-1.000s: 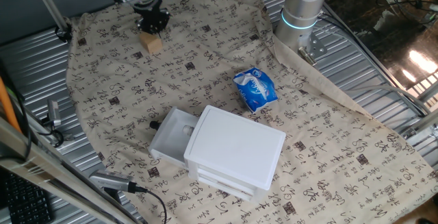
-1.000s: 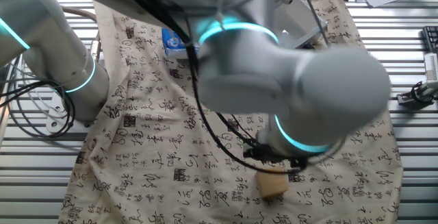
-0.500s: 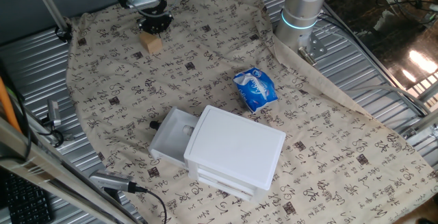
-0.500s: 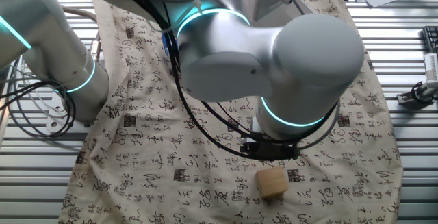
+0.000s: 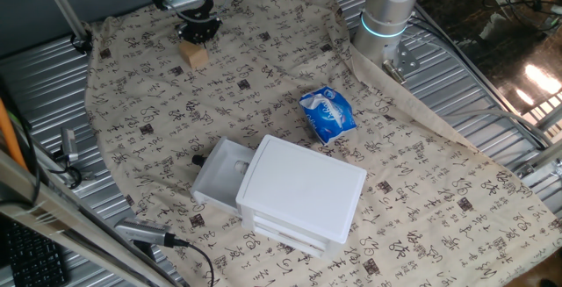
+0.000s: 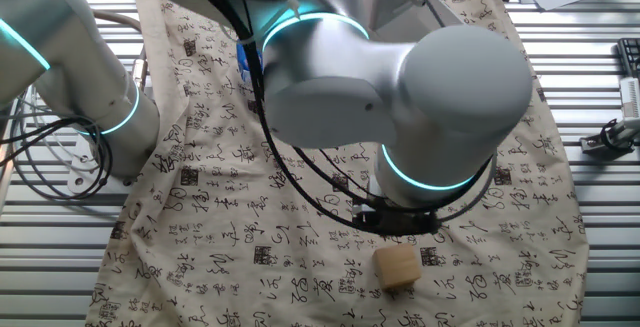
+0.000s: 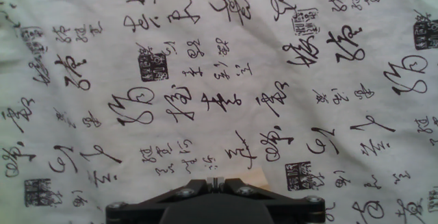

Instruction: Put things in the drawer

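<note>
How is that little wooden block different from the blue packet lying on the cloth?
The wooden block is plain light brown with flat faces and straight edges; the blue packet is blue and white, crumpled and soft-looking. The block looks smaller and sits right beside the end effector; the packet lies apart, nearer the white drawer unit. Both rest on the printed cloth.

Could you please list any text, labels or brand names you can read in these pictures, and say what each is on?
Cloth: printed all over with black brush-style calligraphy and square seal stamps; I cannot read any of it.
Blue packet: white markings, too small to read.
Drawer unit, block: no text visible.
</note>
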`<control>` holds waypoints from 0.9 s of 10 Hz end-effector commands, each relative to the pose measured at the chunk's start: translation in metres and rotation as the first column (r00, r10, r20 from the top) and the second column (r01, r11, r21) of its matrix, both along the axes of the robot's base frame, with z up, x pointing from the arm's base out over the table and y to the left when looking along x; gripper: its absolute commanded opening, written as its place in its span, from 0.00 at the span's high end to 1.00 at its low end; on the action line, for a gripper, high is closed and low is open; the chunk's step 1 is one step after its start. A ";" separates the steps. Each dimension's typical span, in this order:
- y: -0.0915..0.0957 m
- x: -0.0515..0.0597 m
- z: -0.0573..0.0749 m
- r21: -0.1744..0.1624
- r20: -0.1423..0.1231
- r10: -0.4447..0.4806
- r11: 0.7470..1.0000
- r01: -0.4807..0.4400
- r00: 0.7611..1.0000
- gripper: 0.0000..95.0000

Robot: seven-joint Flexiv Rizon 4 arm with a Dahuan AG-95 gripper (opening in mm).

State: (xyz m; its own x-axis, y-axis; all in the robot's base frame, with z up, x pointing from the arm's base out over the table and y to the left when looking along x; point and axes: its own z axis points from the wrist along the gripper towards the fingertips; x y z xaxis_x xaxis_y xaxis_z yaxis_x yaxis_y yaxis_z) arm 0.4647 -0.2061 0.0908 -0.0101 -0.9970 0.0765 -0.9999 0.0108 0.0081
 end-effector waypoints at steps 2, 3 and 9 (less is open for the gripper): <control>-0.019 0.009 -0.003 0.001 -0.005 0.077 0.997 -0.077 0.997 1.00; -0.022 0.010 -0.003 0.001 -0.004 0.088 0.996 -0.088 0.996 1.00; -0.036 0.019 -0.010 0.008 0.027 0.204 0.979 -0.204 0.979 1.00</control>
State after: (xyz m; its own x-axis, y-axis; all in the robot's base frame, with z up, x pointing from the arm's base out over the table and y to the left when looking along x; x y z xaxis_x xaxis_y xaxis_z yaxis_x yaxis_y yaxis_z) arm 0.4837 -0.2433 0.0791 0.1874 -0.9796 0.0727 -0.9817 -0.1893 -0.0195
